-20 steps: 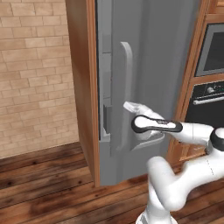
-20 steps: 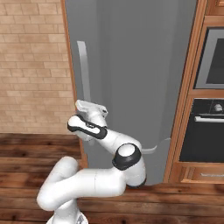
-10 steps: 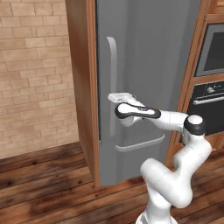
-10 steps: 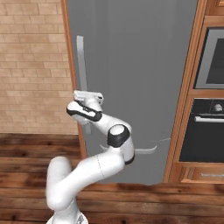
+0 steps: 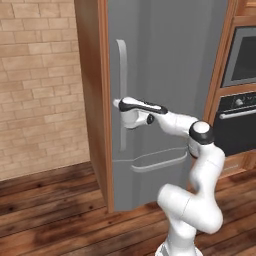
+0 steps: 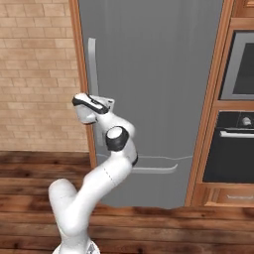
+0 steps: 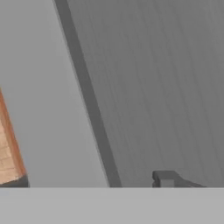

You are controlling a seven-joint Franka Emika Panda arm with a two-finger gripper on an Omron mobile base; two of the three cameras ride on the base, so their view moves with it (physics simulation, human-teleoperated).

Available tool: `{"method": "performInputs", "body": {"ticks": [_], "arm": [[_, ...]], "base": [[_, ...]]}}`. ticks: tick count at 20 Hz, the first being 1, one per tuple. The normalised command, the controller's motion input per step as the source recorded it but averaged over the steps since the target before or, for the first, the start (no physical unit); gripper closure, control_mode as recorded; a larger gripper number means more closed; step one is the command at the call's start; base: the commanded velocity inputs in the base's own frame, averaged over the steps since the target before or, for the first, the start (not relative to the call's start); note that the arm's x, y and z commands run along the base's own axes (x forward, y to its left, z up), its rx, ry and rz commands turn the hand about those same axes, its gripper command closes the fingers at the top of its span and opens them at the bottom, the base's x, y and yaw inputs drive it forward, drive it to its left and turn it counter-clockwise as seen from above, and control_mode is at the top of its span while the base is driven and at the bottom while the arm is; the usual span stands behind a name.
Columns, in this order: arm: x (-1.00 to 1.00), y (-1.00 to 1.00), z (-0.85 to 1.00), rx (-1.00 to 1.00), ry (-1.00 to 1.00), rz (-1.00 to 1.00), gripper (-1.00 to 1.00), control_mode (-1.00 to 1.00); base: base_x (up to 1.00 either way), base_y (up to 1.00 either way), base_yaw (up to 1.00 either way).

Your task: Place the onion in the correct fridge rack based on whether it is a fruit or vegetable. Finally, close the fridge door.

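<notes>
The fridge door [image 5: 165,75] is a tall grey panel lying flush in its wooden surround, also seen in the right base view [image 6: 149,74]. Its pale vertical bar handle [image 5: 121,70] runs down the left side. My gripper [image 5: 119,104] is pressed against the door just beside that handle, about halfway down it [image 6: 110,103]. In the hand view the door [image 7: 166,87] and the handle bar [image 7: 87,100] are very close, and one dark fingertip [image 7: 164,178] shows with nothing held. The onion and the fridge rack are hidden behind the door.
Below the door sits a grey drawer front with a curved horizontal handle [image 5: 159,161]. A dark wall oven [image 5: 240,125] stands to the right in wooden cabinetry. A brick wall [image 5: 40,90] is on the left, with wooden floor [image 5: 50,200] in front.
The door has swung from ajar to flush with the fridge front. My hand went with it, leftward and toward the fridge, ending beside the handle.
</notes>
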Motion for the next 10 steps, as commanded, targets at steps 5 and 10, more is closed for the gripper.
{"method": "performInputs", "body": {"ticks": [5,10], "arm": [[0.96,0.01,0.00,0.00,0.15,-0.05,-1.00,-1.00],[0.00,0.00,0.00,0.00,0.00,0.00,-1.00,-1.00]], "base": [[0.00,0.00,0.00],[0.00,0.00,0.00]]}}
